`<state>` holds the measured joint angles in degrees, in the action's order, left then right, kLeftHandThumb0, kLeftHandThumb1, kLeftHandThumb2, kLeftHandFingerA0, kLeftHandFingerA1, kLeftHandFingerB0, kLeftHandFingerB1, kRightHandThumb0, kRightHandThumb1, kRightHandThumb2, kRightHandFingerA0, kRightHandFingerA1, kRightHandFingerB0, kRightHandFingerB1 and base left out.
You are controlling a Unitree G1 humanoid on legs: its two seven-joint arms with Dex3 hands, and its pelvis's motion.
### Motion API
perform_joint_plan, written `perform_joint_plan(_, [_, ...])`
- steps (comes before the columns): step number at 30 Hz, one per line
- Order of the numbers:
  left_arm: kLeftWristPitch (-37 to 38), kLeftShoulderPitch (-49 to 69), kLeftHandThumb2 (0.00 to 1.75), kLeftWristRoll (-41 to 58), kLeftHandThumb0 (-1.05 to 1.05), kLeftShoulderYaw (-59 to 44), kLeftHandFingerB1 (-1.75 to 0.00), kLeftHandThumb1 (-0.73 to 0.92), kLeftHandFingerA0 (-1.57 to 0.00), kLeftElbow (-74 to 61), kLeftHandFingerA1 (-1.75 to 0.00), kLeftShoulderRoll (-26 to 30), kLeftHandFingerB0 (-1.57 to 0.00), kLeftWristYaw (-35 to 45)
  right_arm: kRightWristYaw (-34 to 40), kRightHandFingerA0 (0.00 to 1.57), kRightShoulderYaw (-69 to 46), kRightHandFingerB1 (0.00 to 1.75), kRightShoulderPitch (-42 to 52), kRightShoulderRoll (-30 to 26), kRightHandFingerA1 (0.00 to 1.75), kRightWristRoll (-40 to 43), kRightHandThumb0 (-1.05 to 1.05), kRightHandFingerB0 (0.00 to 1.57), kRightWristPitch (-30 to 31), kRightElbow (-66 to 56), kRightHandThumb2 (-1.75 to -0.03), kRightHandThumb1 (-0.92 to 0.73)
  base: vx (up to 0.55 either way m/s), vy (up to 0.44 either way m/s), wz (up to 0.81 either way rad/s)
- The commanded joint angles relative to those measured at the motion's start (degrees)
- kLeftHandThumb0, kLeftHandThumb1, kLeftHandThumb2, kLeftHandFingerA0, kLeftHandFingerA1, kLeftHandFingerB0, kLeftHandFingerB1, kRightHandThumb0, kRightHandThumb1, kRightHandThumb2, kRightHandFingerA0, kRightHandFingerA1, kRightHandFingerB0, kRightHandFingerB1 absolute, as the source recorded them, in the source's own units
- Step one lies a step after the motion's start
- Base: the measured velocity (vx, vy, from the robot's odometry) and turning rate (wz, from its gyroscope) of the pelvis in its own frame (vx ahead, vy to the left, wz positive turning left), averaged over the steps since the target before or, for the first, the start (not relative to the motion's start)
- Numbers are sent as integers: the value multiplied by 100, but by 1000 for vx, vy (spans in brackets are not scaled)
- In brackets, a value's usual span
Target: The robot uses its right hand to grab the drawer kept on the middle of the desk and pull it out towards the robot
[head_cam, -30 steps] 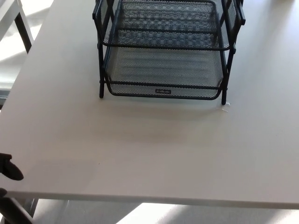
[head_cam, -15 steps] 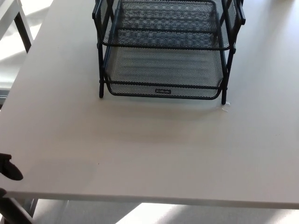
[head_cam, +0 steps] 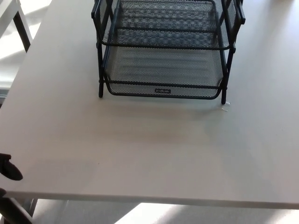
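A black wire-mesh drawer rack [head_cam: 164, 46] stands at the far middle of the pale desk [head_cam: 149, 149]. Its bottom drawer [head_cam: 163, 88] has a small label plate on the front lip and sits flush within the frame posts. An upper mesh tray lies above it, cut off by the top edge. A small part of my left hand [head_cam: 8, 169] pokes in at the lower left, at the desk's front left corner. My right hand does not show.
Another table's white top and dark leg [head_cam: 21, 23] stand at the upper left. The desk's front edge runs along the bottom, with sunlit floor below it. A tiny white scrap [head_cam: 225, 109] lies by the rack's right front foot.
The whole picture has shifted very slightly, so the camera has moved. The rack, drawer and left hand stay where they were.
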<state>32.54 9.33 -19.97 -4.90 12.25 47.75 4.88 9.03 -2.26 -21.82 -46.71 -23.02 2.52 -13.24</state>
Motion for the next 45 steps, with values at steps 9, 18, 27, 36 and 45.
perform_joint_plan(9, [22,20,56,-126,-26,-44,-60,56,-76,-35,-82,1,-82,96,-1117,11,1705,45,-1550,1651,49,-919,-57,13,838,-311,-74,-44,1,0,1])
perform_joint_plan(18, [67,-86,57,-174,-27,-4,-61,57,-75,36,-82,-1,-81,98,-1299,15,2338,37,-1866,2371,50,-1239,-58,16,714,132,-57,-54,0,0,0])
perform_joint_plan(27, [103,-118,57,-203,-27,-15,-60,57,-77,37,-83,-40,-82,67,-1337,14,2847,46,-2018,2583,53,-1782,-68,11,534,956,-79,-40,0,0,0])
perform_joint_plan(36, [122,-87,57,-206,-27,-32,-62,57,-75,-9,-86,-47,-81,84,-1085,2,3225,50,-2714,2984,53,-2288,-38,0,713,2784,-88,-25,0,0,0])
perform_joint_plan(45, [135,-109,57,-199,-27,-35,-60,57,-76,-38,-83,-42,-82,107,-608,7,3158,42,-3237,3397,50,-2303,-61,11,743,4252,-71,-37,0,0,0])
